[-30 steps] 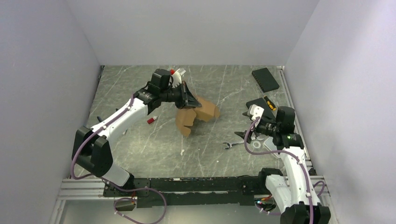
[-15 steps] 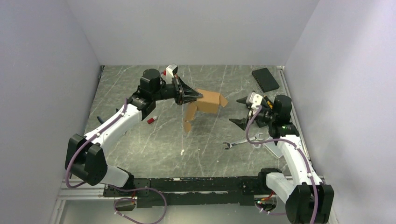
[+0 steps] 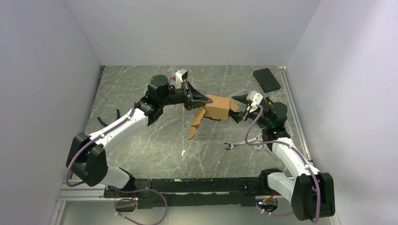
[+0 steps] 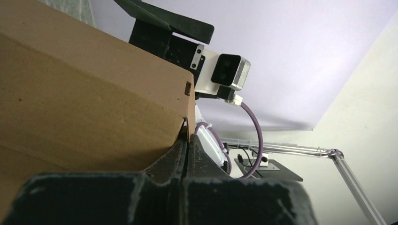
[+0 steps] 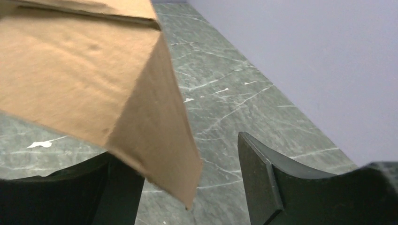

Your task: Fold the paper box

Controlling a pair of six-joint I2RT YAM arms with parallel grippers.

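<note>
Over table's (image 3: pixel 141 140) middle, left gripper (image 3: pixel 208 100) clamped paper box (image 3: pixel 218 108); right gripper (image 3: pixel 237 108), jaws apart, straddled flap (image 5: pixel 155 136); best closed squarely.

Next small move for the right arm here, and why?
Probably close the right tool on the end flap of the plain brown cardboard box. The left tool is shut on the box's opposite end, holding it up. In the right wrist view the right tool's open fingers straddle that flap, so gripping it seems the step before any crease.
</note>
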